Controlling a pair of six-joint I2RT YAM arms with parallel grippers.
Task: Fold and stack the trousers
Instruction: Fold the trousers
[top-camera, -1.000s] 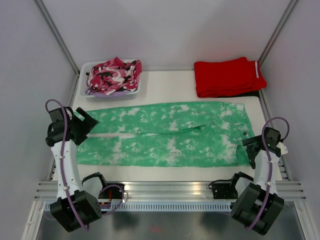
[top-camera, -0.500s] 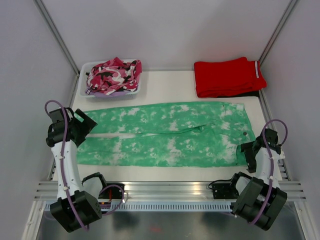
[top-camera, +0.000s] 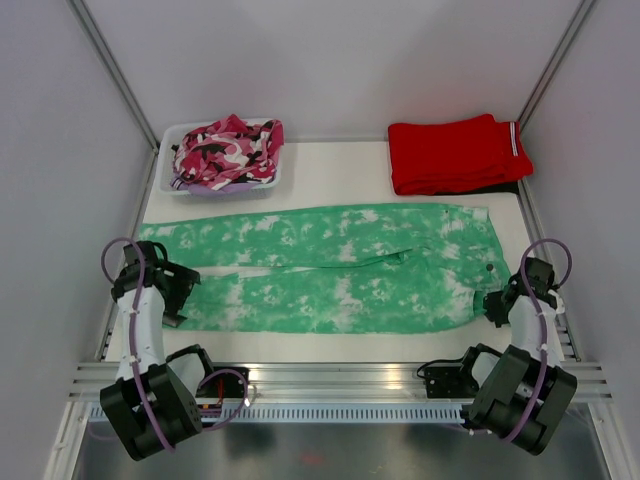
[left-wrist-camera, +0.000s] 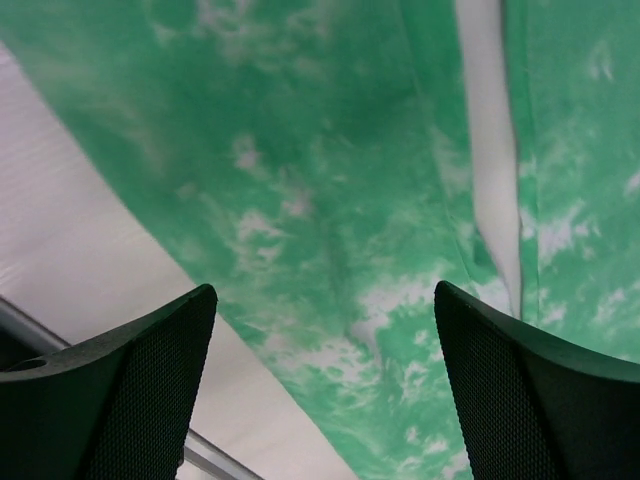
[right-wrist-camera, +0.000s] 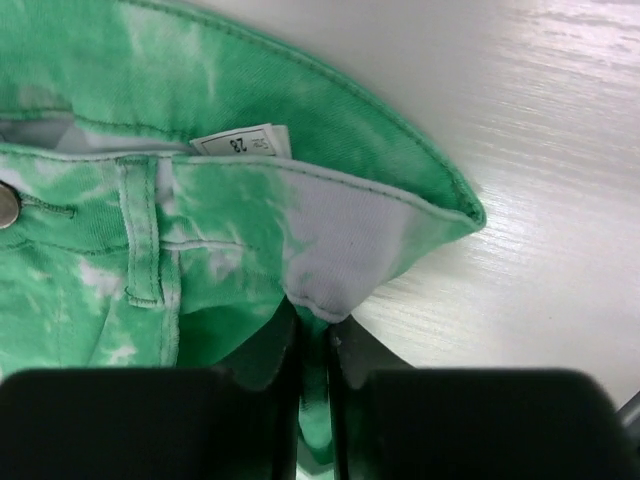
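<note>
The mint green tie-dye trousers (top-camera: 340, 270) lie spread flat across the table, legs to the left and waist to the right. My left gripper (top-camera: 172, 296) hovers over the near leg's cuff end. In the left wrist view it (left-wrist-camera: 322, 300) stands open, with the fabric (left-wrist-camera: 330, 180) below and between its fingers (left-wrist-camera: 130, 390). My right gripper (top-camera: 497, 305) is at the near waist corner. In the right wrist view it (right-wrist-camera: 315, 330) is shut on a pinch of the waistband (right-wrist-camera: 330, 260), which bunches up just beyond the tips. A size label (right-wrist-camera: 240, 142) shows inside the waist.
A white basket (top-camera: 170, 135) holding a pink camouflage garment (top-camera: 228, 150) stands at the back left. Folded red trousers (top-camera: 455, 152) lie at the back right. A metal rail (top-camera: 330, 375) runs along the table's near edge, and walls close in both sides.
The right gripper has closed on the near waist corner, and the fabric edge there has drawn in. The left arm has dropped toward the near leg's cuff end, jaws still wide.
</note>
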